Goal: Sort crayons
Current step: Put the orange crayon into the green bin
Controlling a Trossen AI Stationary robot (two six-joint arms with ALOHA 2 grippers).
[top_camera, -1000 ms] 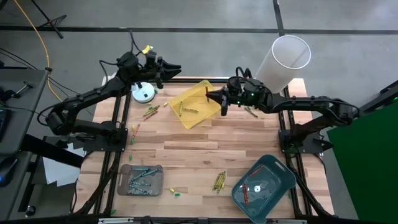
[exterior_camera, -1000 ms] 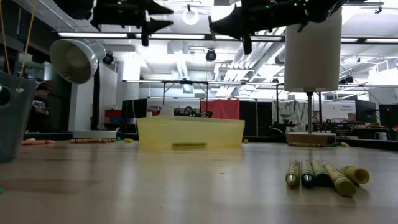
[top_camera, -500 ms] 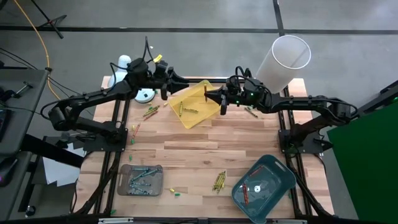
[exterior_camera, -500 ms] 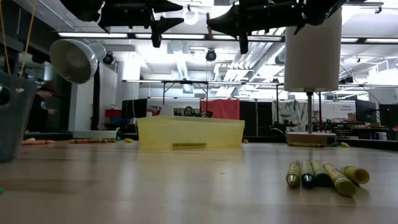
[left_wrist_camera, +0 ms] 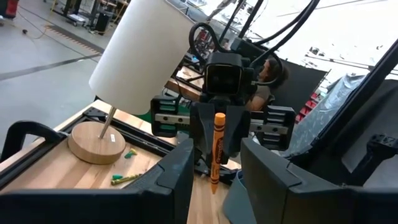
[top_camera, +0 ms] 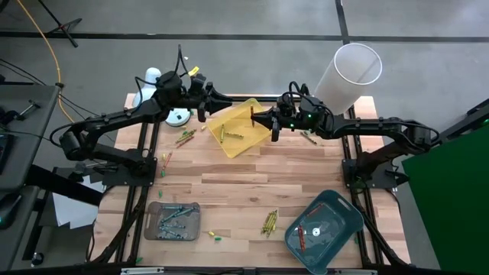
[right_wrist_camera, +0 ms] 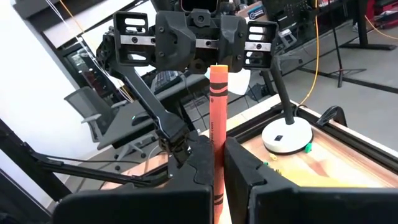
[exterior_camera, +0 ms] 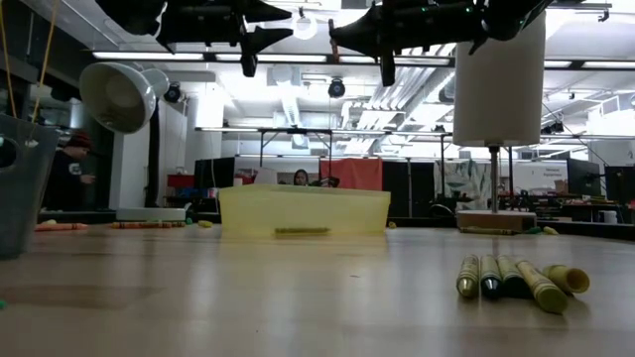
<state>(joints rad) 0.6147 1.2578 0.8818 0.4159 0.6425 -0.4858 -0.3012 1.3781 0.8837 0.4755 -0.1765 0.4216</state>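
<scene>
My right gripper (top_camera: 258,118) is shut on a red-orange crayon (top_camera: 253,113) above the far right part of the yellow tray (top_camera: 229,136), which holds yellow-olive crayons (top_camera: 228,137). My left gripper (top_camera: 223,101) is open, level, and faces it from the left above the tray's far corner. In the left wrist view its fingers (left_wrist_camera: 177,177) stand either side of the crayon (left_wrist_camera: 217,149) without touching. The grey tray (top_camera: 157,229) holds blue and green crayons, and the teal tray (top_camera: 336,206) holds a red one. Loose crayons (top_camera: 269,222) lie on the table. My right gripper pinches the red-orange crayon near its middle (right_wrist_camera: 217,163) between its two fingers. The fingers come level from the table's right, and the crayon lies across them with both ends sticking out. It is lifted clear above the yellow tray.
A tall white lamp (top_camera: 348,75) stands at the far right corner and a small white lamp base (top_camera: 176,117) at the far left. More loose crayons lie near the left edge (top_camera: 183,138), right of the yellow tray (top_camera: 307,137) and near the front (exterior_camera: 511,278).
My left gripper has moved toward the table's right and a little nearer, closing on the right gripper and the crayon, then held still. The right gripper has kept its place with the crayon.
</scene>
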